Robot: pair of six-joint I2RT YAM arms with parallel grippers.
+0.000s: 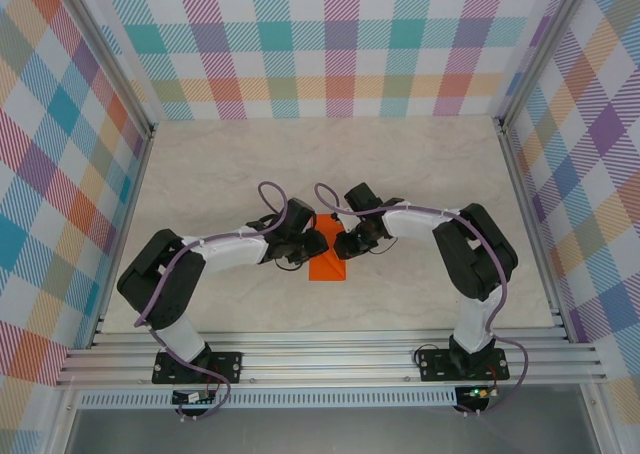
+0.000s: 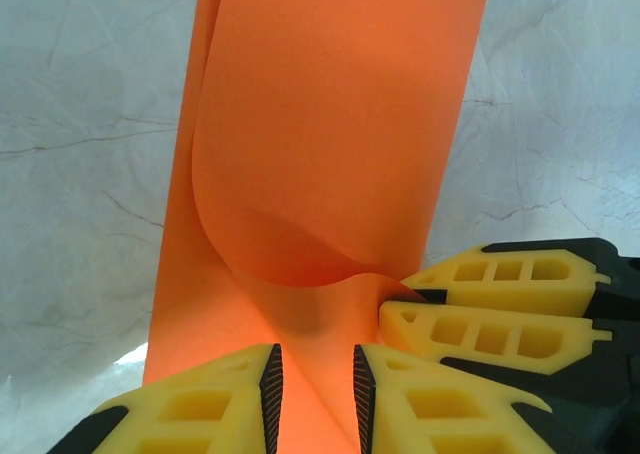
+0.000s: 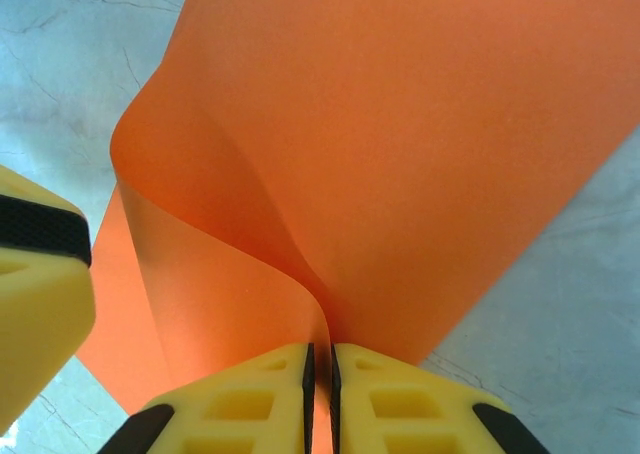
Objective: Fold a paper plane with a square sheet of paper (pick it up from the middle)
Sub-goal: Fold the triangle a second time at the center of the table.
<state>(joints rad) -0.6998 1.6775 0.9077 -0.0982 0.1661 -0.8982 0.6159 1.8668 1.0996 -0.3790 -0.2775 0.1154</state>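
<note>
- Watching the pinch first: your right claw (image 3: 320,364) is closed on the square sheet of paper (image 3: 400,144), gripping one raised fold of it. The rest of the sheet bows away in a loose curl, with no crease set.
- Your left claw (image 2: 318,369) stands narrow, with a slim gap between its pads and orange paper running through that gap. It does not look clamped, so count it as not holding.
- Risk: close the left claw where it is and it likely bites a curved part of the sheet, setting a crooked crease. The cause is the bulge between the two claws.
- Risk: the claws sit just beside each other. Pull them apart with both gripping and the thin paper may tear. A bump may knock the right pinch loose.
- Risk: a lone pinch lets the sheet swing or slip if you lift.
- The sheet sits mid-worktop (image 1: 300,164), between the claws. Its near part shows toward the arm bases and appears to lie flat.
- Pose: the left arm (image 1: 215,252) and right arm (image 1: 450,229) both bow outward at the elbow. Their forearms turn inward, so the wrists meet low over the sheet with the claws facing each other.
</note>
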